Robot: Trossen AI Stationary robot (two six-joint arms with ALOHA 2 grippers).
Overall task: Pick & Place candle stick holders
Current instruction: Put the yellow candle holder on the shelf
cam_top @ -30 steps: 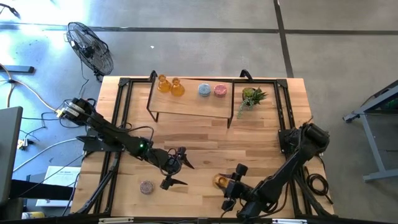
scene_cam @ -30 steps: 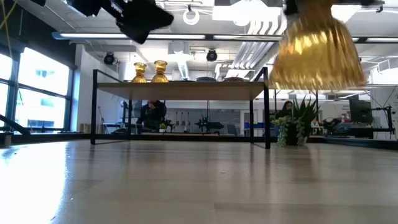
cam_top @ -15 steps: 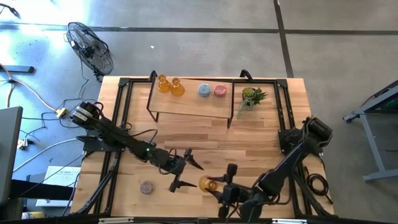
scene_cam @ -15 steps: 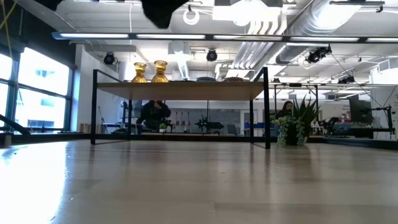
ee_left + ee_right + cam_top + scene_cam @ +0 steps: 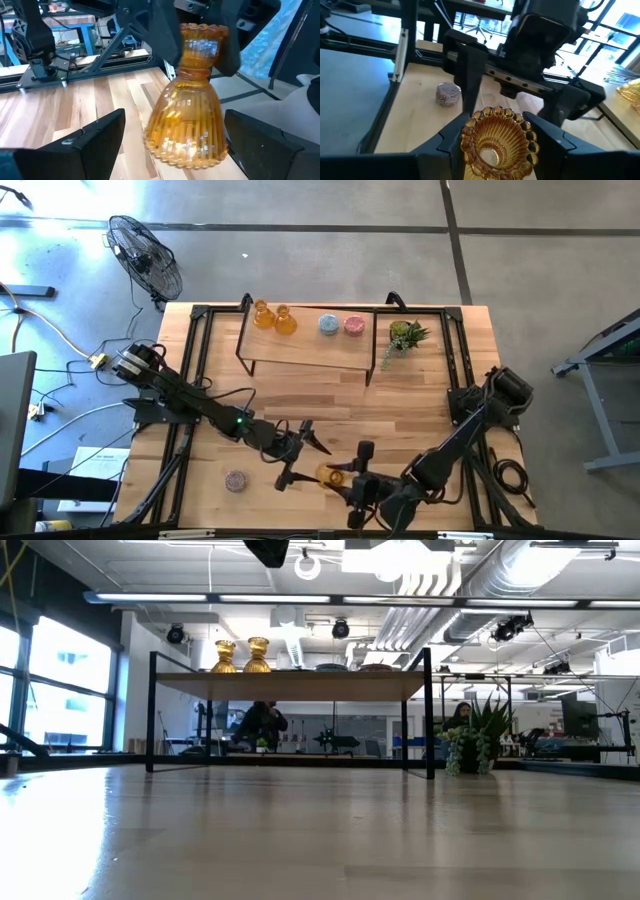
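Note:
An amber-orange bottle-like candle stick holder (image 5: pixel 328 475) is held above the near middle of the table by my right gripper (image 5: pixel 342 478), which is shut on it. My left gripper (image 5: pixel 312 462) is open. Its two fingers (image 5: pixel 90 145) stand on either side of the holder's flared skirt (image 5: pixel 187 125), apart from it. A mauve round holder (image 5: pixel 235 480) stands on the table at the near left. Two amber holders (image 5: pixel 273 318), a blue-grey one (image 5: pixel 328 325) and a pink one (image 5: pixel 354 326) stand on the shelf at the far side. My right gripper pinches the holder's upper part, the scalloped cup above the neck (image 5: pixel 220 50), between its two fingers (image 5: pixel 162 35). The fingers come in nearly level from the table's right. The holder hangs upright below them, flared skirt (image 5: pixel 497 132) down, lifted clear of the table.
A black-framed wooden shelf (image 5: pixel 300 348) stands across the table's far middle. A small green potted plant (image 5: pixel 405 335) stands to its right. Black frame rails (image 5: pixel 190 350) run along the table's left and right sides. A fan (image 5: pixel 145 255) stands on the floor beyond the far left corner.
My right gripper has carried the amber holder toward the table's left, and the holder has left the low view. My left gripper has moved toward the table's right. The holder now stands between the left gripper's open fingers.

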